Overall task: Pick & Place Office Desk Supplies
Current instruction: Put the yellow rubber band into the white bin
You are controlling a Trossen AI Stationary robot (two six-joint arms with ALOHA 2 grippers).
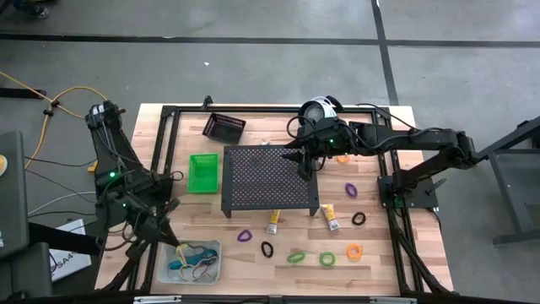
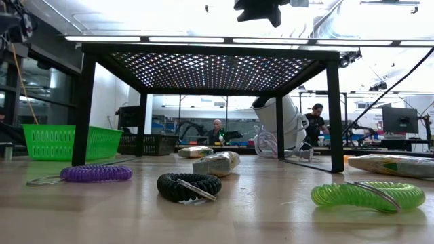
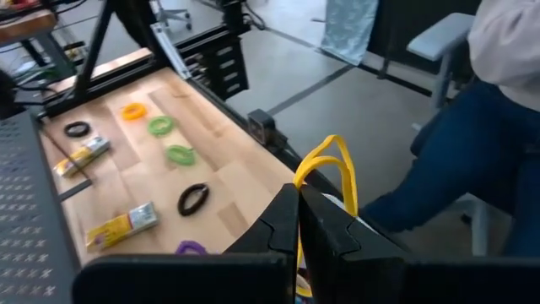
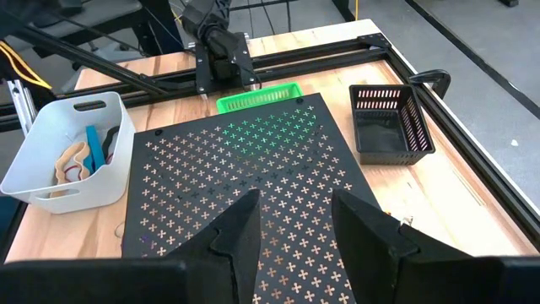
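Meanwhile left gripper [image 1: 165,236] pinches a yellow band [image 3: 331,173] beside the clear bin [image 1: 213,247]; right gripper [image 1: 305,165] gapes

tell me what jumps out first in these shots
The big black perforated stand fills the table's middle, with the right gripper hovering open above it. At the near left corner, the left gripper is shut on a yellow band over the clear bin.
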